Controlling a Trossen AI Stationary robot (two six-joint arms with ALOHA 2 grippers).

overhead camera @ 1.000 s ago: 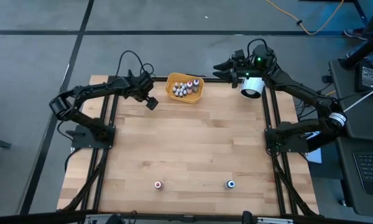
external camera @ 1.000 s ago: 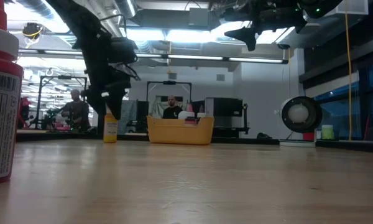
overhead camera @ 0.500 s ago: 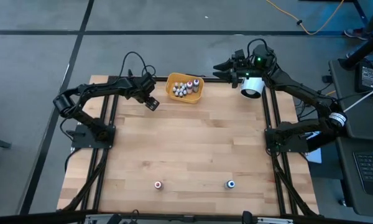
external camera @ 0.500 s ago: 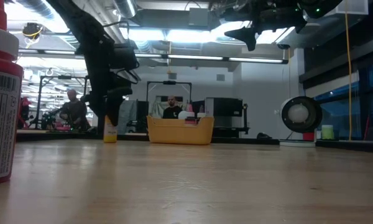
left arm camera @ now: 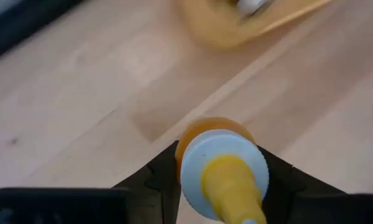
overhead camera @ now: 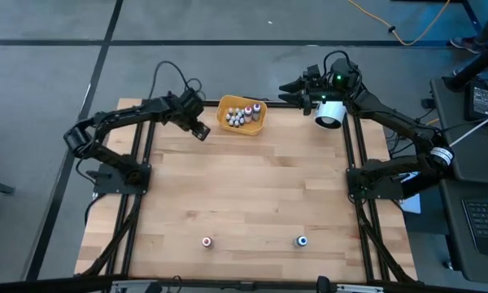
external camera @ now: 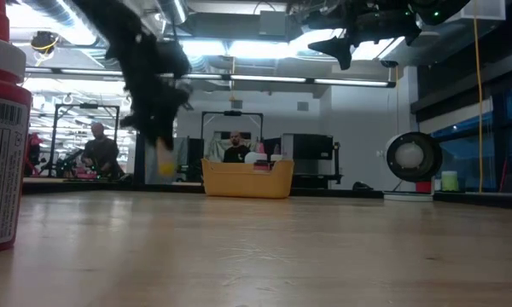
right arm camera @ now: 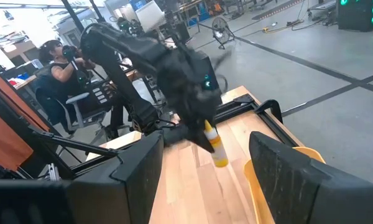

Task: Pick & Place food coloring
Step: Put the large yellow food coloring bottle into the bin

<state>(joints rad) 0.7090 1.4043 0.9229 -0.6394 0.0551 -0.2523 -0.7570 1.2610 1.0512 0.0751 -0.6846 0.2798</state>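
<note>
A: Where's the bottle (left arm camera: 219, 168)?
B: Yellow, white collar, clamped in our left gripper (overhead camera: 198, 130), off the table (overhead camera: 244, 191), just beside the bowl (overhead camera: 225, 123).
A: Room?
B: We see open wood mid-table. Right gripper (overhead camera: 293, 91) wide, empty, past the far edge. Labels unreadable.

The desk (overhead camera: 252, 195) is pale wood in plank stripes, and the bowl (overhead camera: 241, 115) on it is orange, filled with little bottles (overhead camera: 241, 115) topped white, grey and red. The dark left tool (left arm camera: 219, 180) grips a yellow bottle (left arm camera: 219, 171) with a white collar and yellow nozzle. Two small bottles stand apart, one red-capped (overhead camera: 206, 242), one blue-capped (overhead camera: 302, 241); the cylinder (overhead camera: 329, 113) is white.
</note>
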